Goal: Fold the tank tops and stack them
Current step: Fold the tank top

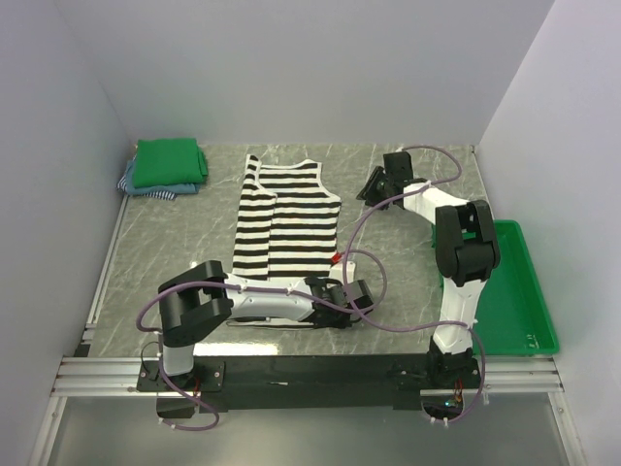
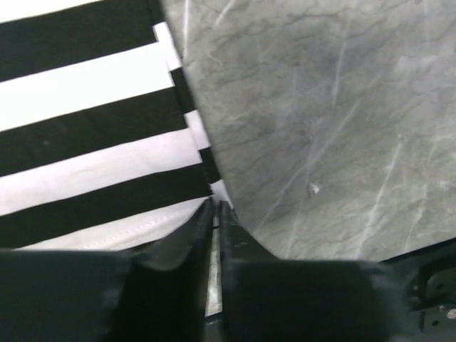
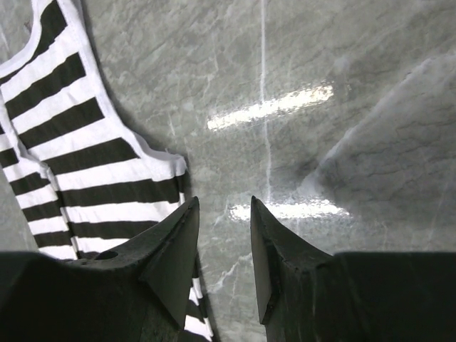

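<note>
The black-and-white striped tank top (image 1: 281, 223) lies flat in the middle of the table, neck toward the back, with its left side folded inward. My left gripper (image 1: 328, 288) is low at the hem's near right corner. In the left wrist view its jaws (image 2: 216, 203) are pressed almost together on the white hem edge of the striped top (image 2: 85, 142). My right gripper (image 1: 369, 189) hovers open over bare table, just right of the top's armhole (image 3: 71, 142), with nothing between its fingers (image 3: 224, 203). A folded bright green tank top (image 1: 170, 162) sits on folded teal-blue ones (image 1: 146, 186) at the back left.
A rigid green plastic tray (image 1: 519, 291) lies along the table's right edge beside the right arm. White walls close in the left, back and right sides. Cables loop from both arms over the near table.
</note>
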Controlling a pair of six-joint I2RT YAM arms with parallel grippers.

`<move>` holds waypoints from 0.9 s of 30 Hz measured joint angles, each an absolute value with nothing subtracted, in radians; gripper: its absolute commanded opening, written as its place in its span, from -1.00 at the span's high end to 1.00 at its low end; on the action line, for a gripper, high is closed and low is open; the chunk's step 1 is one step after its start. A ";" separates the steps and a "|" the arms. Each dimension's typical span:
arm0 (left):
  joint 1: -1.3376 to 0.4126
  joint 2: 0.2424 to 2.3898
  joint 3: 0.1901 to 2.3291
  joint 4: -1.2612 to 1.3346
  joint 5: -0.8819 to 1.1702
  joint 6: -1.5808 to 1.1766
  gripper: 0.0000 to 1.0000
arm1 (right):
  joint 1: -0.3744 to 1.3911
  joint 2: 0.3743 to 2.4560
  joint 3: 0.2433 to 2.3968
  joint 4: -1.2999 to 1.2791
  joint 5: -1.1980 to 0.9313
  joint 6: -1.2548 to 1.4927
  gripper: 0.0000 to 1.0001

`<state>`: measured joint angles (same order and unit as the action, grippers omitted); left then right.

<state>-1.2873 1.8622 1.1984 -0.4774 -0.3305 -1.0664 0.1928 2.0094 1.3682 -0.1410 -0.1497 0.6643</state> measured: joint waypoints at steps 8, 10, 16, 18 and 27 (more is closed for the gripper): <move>-1.289 1.808 1.131 -0.468 -0.341 -1.091 0.99 | 0.204 2.013 1.372 -0.128 -0.196 0.638 0.04; -1.289 1.758 1.076 -0.458 -0.335 -1.097 0.99 | 0.214 2.020 1.380 -0.129 -0.196 0.628 0.02; -1.290 1.644 0.978 -0.427 -0.301 -1.117 0.99 | 0.260 2.064 1.408 -0.132 -0.193 0.611 0.02; -1.289 1.630 0.963 -0.410 -0.287 -1.122 0.99 | 0.276 2.075 1.408 -0.136 -0.190 0.608 0.02; -1.290 1.618 0.942 -0.362 -0.258 -1.123 0.88 | 0.310 2.131 1.467 -0.143 -0.136 0.608 0.02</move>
<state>-1.2903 1.6184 0.9424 -0.3618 -0.2581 -1.1229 0.3096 2.1311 1.4673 -0.1429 -0.1364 0.6079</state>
